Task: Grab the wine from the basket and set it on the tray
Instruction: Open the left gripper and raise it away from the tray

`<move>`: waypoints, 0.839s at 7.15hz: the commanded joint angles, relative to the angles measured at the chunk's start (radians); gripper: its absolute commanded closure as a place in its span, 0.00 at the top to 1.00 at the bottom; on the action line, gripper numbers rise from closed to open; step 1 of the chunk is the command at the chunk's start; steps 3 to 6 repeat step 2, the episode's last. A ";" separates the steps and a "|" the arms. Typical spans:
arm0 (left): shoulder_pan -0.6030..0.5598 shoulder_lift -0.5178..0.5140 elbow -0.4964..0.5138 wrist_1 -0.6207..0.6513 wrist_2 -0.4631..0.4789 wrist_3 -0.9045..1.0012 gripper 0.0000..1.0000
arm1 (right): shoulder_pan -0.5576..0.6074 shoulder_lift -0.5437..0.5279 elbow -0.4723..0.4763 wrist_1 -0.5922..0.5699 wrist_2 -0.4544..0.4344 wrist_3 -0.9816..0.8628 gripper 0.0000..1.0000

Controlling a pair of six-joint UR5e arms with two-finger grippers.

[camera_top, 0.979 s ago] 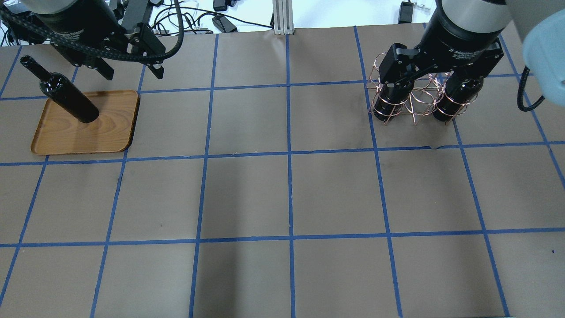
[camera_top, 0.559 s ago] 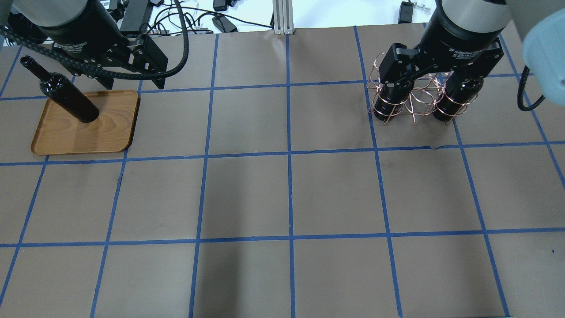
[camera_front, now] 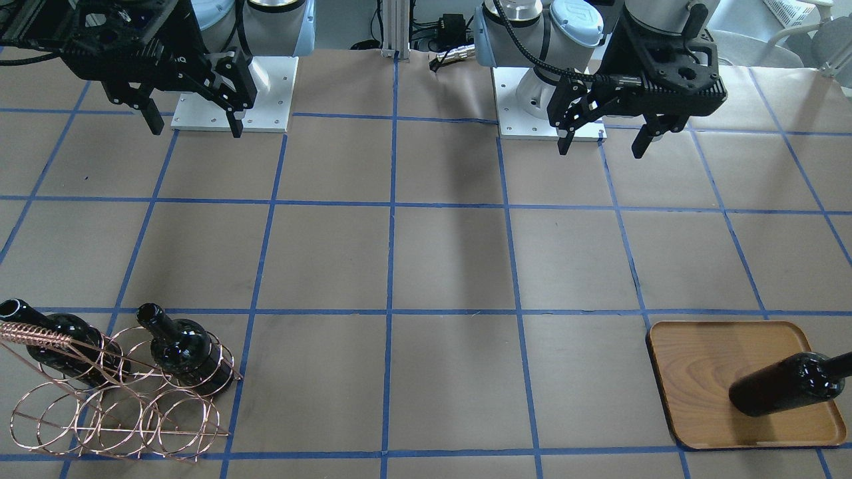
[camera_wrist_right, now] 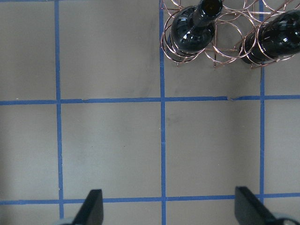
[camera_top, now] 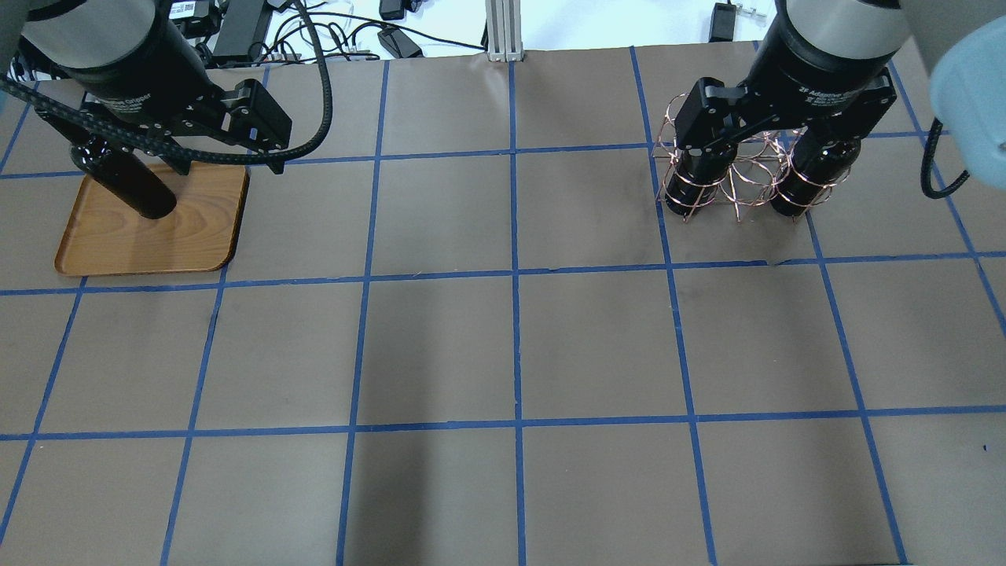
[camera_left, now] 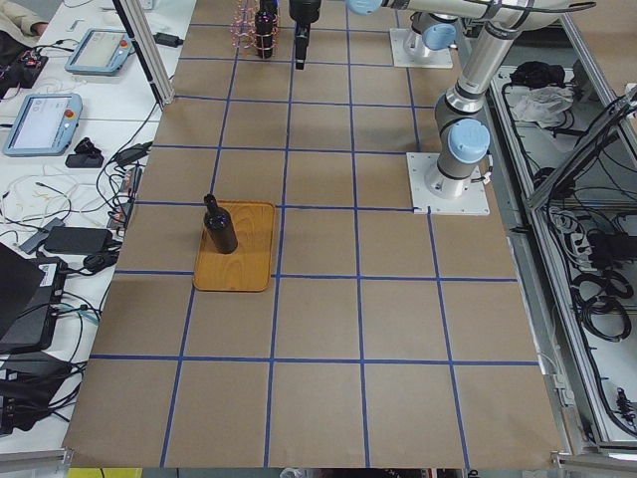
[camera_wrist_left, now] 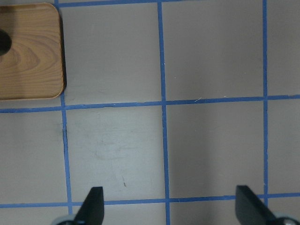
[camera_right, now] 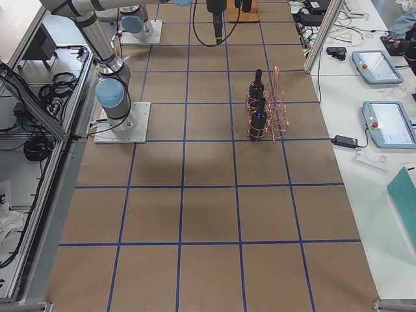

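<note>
**Exterior front-facing view: one bottle down, two to fetch**

One wine bottle [camera_front: 779, 389] was seen upright on the tray [camera_front: 692, 372]. In the basket [camera_front: 120, 419], well apart from the tray, two more bottles [camera_front: 183, 352] were held. The left gripper [camera_front: 602, 143] and the right gripper [camera_front: 194, 126] were spread wide and empty. Next, a basket bottle likely had to be gripped by its neck.

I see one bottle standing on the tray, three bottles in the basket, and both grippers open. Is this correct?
No: the basket holds two bottles, not three, as the front-facing view shows. One bottle stands on the tray, and the left gripper and right gripper are open.
</note>
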 commanded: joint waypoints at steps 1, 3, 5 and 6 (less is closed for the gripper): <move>0.000 -0.001 -0.001 0.000 -0.005 0.001 1.00 | 0.000 -0.001 0.000 0.000 0.000 0.000 1.00; 0.000 -0.002 -0.001 0.000 -0.005 0.001 1.00 | 0.000 -0.001 0.000 0.000 -0.002 0.000 1.00; 0.000 -0.002 -0.001 0.000 -0.005 0.001 1.00 | 0.000 -0.001 0.000 0.000 -0.002 0.000 1.00; 0.000 -0.002 -0.001 0.000 -0.005 0.001 1.00 | 0.000 -0.001 0.000 0.000 -0.002 0.000 1.00</move>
